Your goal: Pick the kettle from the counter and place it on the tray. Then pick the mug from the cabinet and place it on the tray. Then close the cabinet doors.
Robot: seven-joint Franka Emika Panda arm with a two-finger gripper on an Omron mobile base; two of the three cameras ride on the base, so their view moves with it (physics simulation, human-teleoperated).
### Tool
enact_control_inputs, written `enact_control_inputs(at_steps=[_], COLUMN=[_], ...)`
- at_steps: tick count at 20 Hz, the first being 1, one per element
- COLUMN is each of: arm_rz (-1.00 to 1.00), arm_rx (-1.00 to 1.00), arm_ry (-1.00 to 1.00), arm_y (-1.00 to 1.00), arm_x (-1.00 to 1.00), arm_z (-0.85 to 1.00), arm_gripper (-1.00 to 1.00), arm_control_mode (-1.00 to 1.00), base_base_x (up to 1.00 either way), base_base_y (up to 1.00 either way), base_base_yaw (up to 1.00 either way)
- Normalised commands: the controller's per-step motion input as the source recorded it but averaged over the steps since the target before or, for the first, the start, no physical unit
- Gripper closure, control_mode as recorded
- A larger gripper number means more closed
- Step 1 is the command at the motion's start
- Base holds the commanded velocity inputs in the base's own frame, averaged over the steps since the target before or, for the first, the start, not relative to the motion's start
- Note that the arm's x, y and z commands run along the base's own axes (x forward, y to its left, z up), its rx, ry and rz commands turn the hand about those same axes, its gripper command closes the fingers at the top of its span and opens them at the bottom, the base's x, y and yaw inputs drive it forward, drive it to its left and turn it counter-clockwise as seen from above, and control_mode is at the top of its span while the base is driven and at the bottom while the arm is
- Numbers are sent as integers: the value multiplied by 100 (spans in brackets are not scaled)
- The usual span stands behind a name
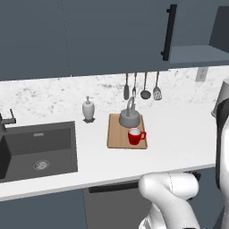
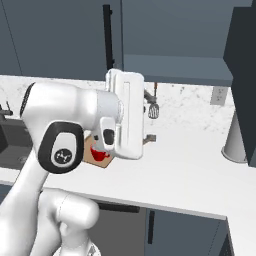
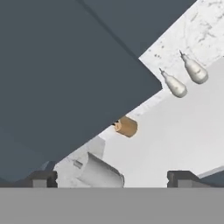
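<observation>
Two dark finger tips, square and blunt: the fingers [image 3: 112, 178] stand spread wide apart with nothing between them, close under a flat slate-blue cabinet door [image 3: 65, 74], matte and smooth.

One tall grey cylinder [image 3: 99, 173], lying across the hand view just beside the left tip.

Two pear-shaped grey metal objects [image 3: 174, 84], glossy, against the speckled marble-like backsplash [image 3: 205, 22]; I cannot tell what they are.

One table [image 1: 179, 134], long, white, smooth-topped.

One tray [image 1: 117, 136], a flat rectangular light-brown wooden board, lying on the table right of the sink. It holds two items:
- kettle [image 1: 129, 117], squat grey metal with a tall arched loop handle, on the tray's far part;
- mug [image 1: 135, 136], bright red, side handle pointing right, on the near right part, just in front of the kettle.

One dark inset sink [image 1: 38, 150], rectangular, with a round metal drain.

One white soap dispenser [image 1: 88, 108], rounded, between sink and tray near the backsplash.

Four hanging metal utensils [image 1: 145, 87], above the tray.

One wall cabinet [image 1: 197, 53], slate-blue; its door with long black bar handle [image 1: 169, 32] is closed, and beside it a bare inner shelf stands open to view.
</observation>
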Motion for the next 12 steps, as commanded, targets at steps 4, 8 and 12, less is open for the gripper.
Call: enact_control_inputs(at_steps=[4, 8, 12], arm_rz=[-7, -5, -16], arm_rx=[11, 13, 2], arm_ry=[-26, -33, -41], arm_y=[-70, -78, -63], arm_x=[-17, -40, -40], arm_z=[4, 3, 3], arm_gripper=[-100, -100, -100], arm_control_mode=[-100, -100, -100], base_base_x=[0, 0, 0], base_base_y=[0, 0, 0], base_base_yaw=[0, 0, 0])
